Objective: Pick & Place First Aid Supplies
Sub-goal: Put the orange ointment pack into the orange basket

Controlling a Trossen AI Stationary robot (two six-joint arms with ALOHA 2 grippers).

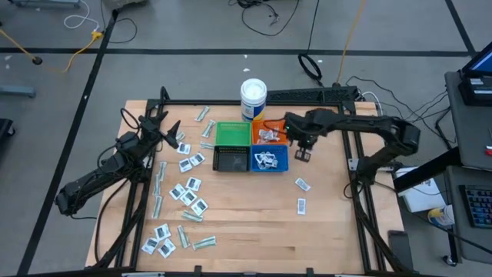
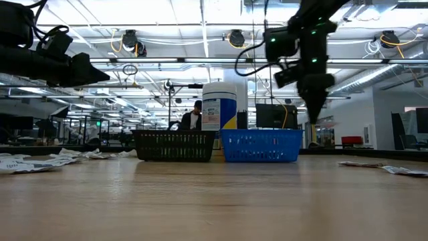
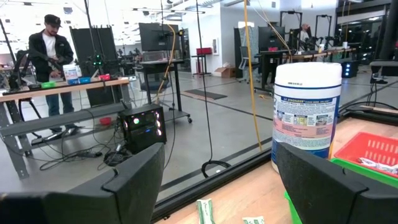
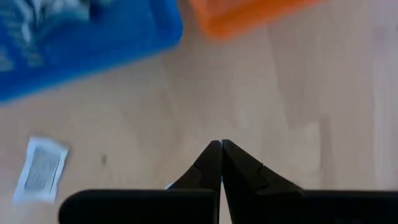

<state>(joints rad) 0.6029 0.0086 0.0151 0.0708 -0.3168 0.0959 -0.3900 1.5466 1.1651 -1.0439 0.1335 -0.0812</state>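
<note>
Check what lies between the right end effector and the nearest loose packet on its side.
Only bare wood: in the high view, nothing lies between the right end effector and the white packet.

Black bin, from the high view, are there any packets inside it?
No, the black bin shows only its dark mesh floor, while white packets lie in the blue bin beside it.

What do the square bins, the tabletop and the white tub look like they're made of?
The blue bin and black bin look like moulded plastic: thin lattice walls you can see through. The tabletop looks like pale wood with a smooth matte finish; plank seams and grain show. The white tub seems glossy plastic with a printed paper or film label.
</note>
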